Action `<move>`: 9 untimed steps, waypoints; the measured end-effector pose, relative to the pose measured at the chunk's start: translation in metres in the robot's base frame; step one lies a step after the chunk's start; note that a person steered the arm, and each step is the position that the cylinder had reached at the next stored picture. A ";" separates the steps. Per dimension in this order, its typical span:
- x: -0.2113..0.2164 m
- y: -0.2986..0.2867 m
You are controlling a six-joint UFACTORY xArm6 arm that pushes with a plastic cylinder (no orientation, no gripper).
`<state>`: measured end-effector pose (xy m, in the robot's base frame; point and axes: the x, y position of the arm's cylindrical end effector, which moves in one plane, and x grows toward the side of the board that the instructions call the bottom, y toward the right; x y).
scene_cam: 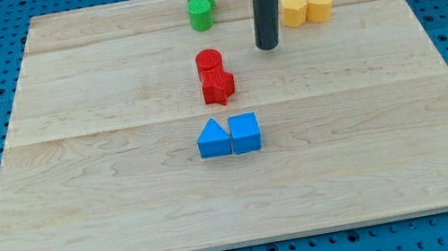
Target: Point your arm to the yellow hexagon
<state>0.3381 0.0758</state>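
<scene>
Nearby, blue blocks [228,136] sat mid-surface, red ones [215,76] beyond. My tip [269,47] rested at seven o'clock of the yellow hexagon [294,10], close but apart. No end effector existed to open. Approach nearly done; next, a short nudge toward one o'clock.

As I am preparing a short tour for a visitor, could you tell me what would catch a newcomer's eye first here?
First, my tip on its dark rod, near the view's top, just left of the yellow hexagon and yellow heart. Then the coloured pairs down the middle of the wooden board: green blocks, red blocks, and blue blocks.
</scene>
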 end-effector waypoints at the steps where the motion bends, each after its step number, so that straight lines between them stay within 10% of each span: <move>1: 0.000 0.000; 9: 0.018 0.055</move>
<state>0.3564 0.1306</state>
